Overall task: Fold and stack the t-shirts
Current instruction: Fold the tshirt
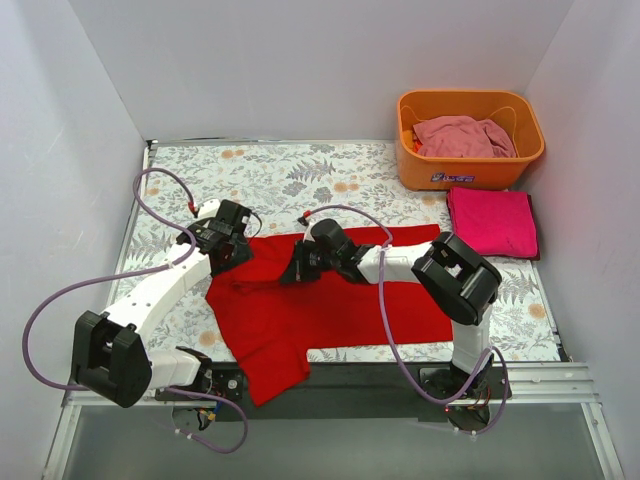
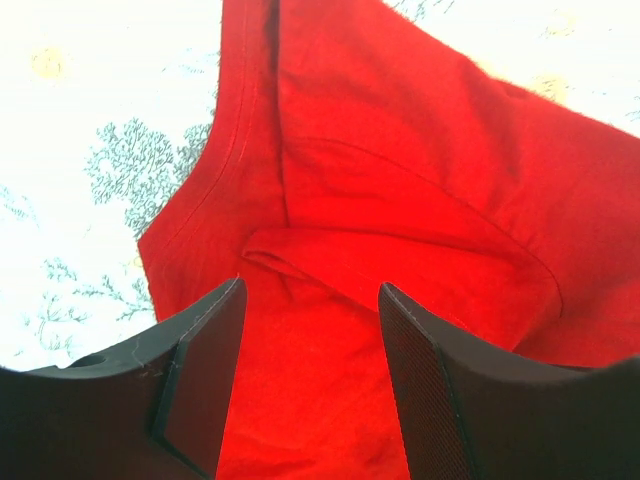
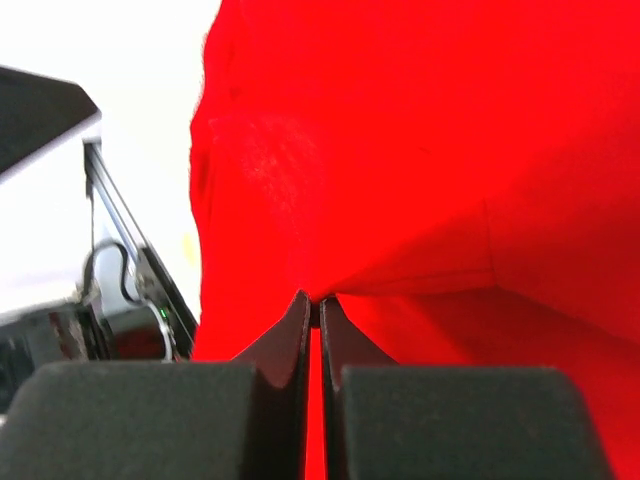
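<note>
red t-shirt (image 1: 330,300) is the one in hand. right gripper (image 3: 312,303) is pressed together on a pinch of it, with cloth tenting up off the tips in the right wrist view. left gripper (image 2: 310,300) is spread with nothing between the fingers, hovering over a doubled-over edge of the shirt, and a hemmed border runs just beyond. from above, the shirt lies mostly flat mid floral table (image 1: 300,165), one corner hanging over the near edge between the arm bases. both grippers sit toward its far-left part, near each other. magenta t-shirt (image 1: 492,222) is already folded at the right, just in front of the orange basket (image 1: 432,168), and the pale pink t-shirt (image 1: 462,135) is bunched inside it. judgement: the fold is only starting. to do it well, left should close on the edge under it, taking both layers, before right lifts, so the cloth travels as one taut line. lift low, carry across, line up the hems, release both together. risk: a one-sided pull skews the shirt and drags the hanging corner further off.
</note>
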Controlling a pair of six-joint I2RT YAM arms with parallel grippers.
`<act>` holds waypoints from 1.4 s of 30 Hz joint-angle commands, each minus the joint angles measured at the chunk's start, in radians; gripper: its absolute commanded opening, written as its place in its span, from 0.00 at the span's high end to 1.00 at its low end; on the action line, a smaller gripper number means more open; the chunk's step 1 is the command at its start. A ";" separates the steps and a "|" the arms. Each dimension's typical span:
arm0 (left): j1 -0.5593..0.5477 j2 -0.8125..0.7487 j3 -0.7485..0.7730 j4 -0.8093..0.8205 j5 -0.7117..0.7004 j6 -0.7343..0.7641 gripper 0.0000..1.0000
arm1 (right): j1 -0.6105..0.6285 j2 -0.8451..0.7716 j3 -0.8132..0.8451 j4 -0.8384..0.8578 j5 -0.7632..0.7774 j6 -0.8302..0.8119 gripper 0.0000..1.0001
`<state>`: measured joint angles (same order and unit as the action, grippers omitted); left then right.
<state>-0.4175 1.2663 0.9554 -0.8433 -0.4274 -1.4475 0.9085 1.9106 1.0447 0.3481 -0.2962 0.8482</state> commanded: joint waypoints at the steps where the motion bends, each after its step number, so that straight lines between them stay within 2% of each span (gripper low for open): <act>1: 0.005 -0.030 -0.010 -0.036 0.001 -0.019 0.45 | -0.020 -0.028 -0.031 0.020 -0.112 -0.054 0.99; 13: 0.006 -0.030 -0.032 -0.071 0.064 -0.031 0.45 | -0.098 -0.041 -0.065 -0.037 -0.239 -0.143 0.99; 19: 0.005 -0.039 -0.086 -0.073 0.148 -0.089 0.45 | -0.102 -0.033 -0.046 -0.057 -0.251 -0.169 0.99; 29: 0.005 -0.093 -0.222 0.052 0.185 -0.188 0.46 | -0.103 -0.019 -0.041 -0.054 -0.254 -0.179 0.99; 38: 0.005 -0.116 -0.326 0.246 0.199 -0.146 0.45 | -0.105 -0.012 -0.041 -0.054 -0.261 -0.182 0.99; 42: 0.005 -0.099 -0.326 0.251 0.214 -0.140 0.45 | -0.103 -0.010 -0.040 -0.054 -0.262 -0.186 0.99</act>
<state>-0.4152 1.1748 0.6277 -0.6495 -0.2234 -1.5963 0.8051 1.9102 0.9794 0.2878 -0.5346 0.6785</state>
